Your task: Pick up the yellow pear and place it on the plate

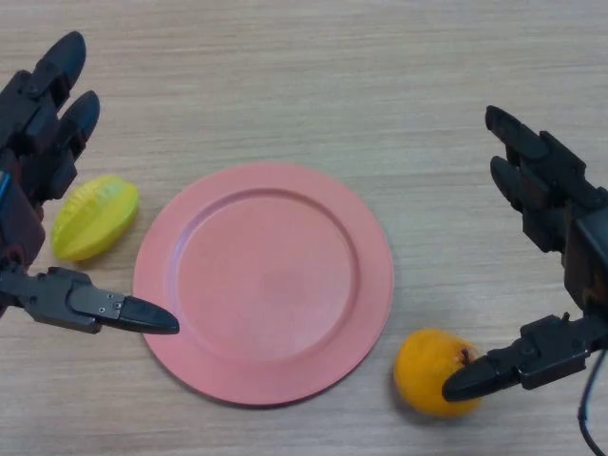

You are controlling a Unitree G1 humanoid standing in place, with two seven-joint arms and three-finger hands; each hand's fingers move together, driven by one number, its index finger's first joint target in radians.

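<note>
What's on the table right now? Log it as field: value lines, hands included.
surface: wooden table
plate: pink, round, centre of view, nothing on it
yellow fruit: ridged, lying left of the plate, not on it
orange fruit: right of the plate's lower edge, off the plate
left hand: open, high above the table by the yellow fruit, thumb tip over the plate's left rim
right hand: open, thumb tip in front of the orange fruit
task state: yellow fruit not yet lifted

No legible text or markings
</note>
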